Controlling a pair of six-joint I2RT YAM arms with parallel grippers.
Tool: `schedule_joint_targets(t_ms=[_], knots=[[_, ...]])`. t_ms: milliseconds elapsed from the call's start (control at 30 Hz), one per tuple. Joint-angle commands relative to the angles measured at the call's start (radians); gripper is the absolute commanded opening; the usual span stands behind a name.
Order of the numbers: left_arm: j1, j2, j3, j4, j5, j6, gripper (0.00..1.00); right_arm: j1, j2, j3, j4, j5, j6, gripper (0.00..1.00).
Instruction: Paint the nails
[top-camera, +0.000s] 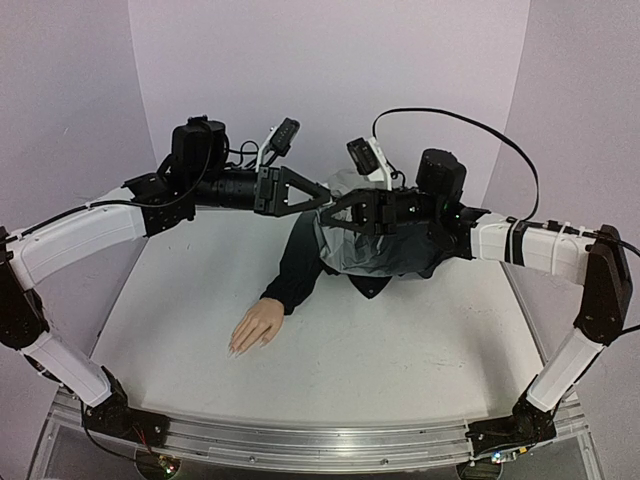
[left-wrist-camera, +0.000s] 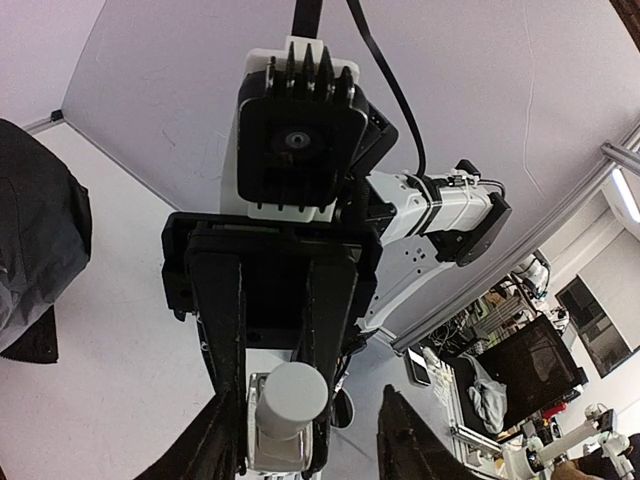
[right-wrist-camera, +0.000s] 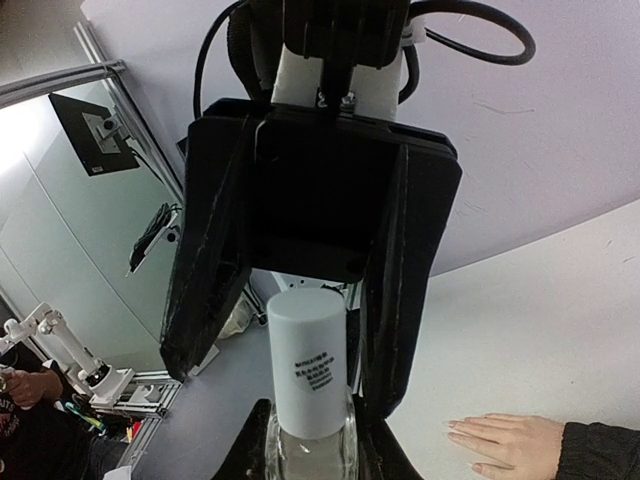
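Note:
The flesh-coloured mannequin hand (top-camera: 258, 327) with a dark sleeve (top-camera: 297, 260) lies palm down on the white table. Its pale nails (top-camera: 233, 350) point toward the near left; they also show in the right wrist view (right-wrist-camera: 457, 426). My right gripper (right-wrist-camera: 310, 455) is shut on a small glass bottle (right-wrist-camera: 308, 450) with a white cylindrical cap (right-wrist-camera: 307, 360) and holds it in the air above the back of the table. My left gripper (left-wrist-camera: 310, 445) is open, its fingers (right-wrist-camera: 200, 290) standing on either side of the cap (left-wrist-camera: 290, 400). In the top view the two grippers (top-camera: 315, 195) (top-camera: 337, 212) meet tip to tip.
A grey and black cloth (top-camera: 385, 250) lies under the right arm at the back of the table. Purple walls (top-camera: 330, 60) close in the back and sides. A metal rail (top-camera: 300, 445) runs along the near edge.

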Motion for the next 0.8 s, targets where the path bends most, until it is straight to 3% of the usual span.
schedule_joint_targets(t_ms=[0, 267, 333, 533, 600, 667, 767], knots=[[-0.012, 0.003, 0.059, 0.047, -0.015, 0.011, 0.45, 0.0, -0.011, 0.017, 0.105, -0.035, 0.012, 0.0], [-0.012, 0.037, 0.085, 0.047, -0.033, 0.002, 0.28, 0.0, -0.006, 0.012, 0.101, -0.027, -0.017, 0.0], [-0.012, 0.039, 0.089, 0.047, -0.047, 0.003, 0.2, 0.0, -0.003, 0.01, 0.09, -0.015, -0.036, 0.0], [-0.012, 0.042, 0.093, 0.002, -0.15, 0.043, 0.01, 0.0, -0.017, 0.022, -0.091, 0.15, -0.2, 0.0], [-0.012, 0.038, 0.095, -0.052, -0.243, 0.067, 0.0, 0.0, -0.026, 0.023, -0.158, 0.279, -0.263, 0.0], [-0.015, 0.034, 0.109, -0.14, -0.373, 0.09, 0.0, 0.003, -0.044, 0.02, -0.225, 0.517, -0.331, 0.0], [-0.02, 0.052, 0.163, -0.302, -0.677, 0.072, 0.0, 0.086, -0.076, -0.005, -0.276, 1.175, -0.45, 0.0]])
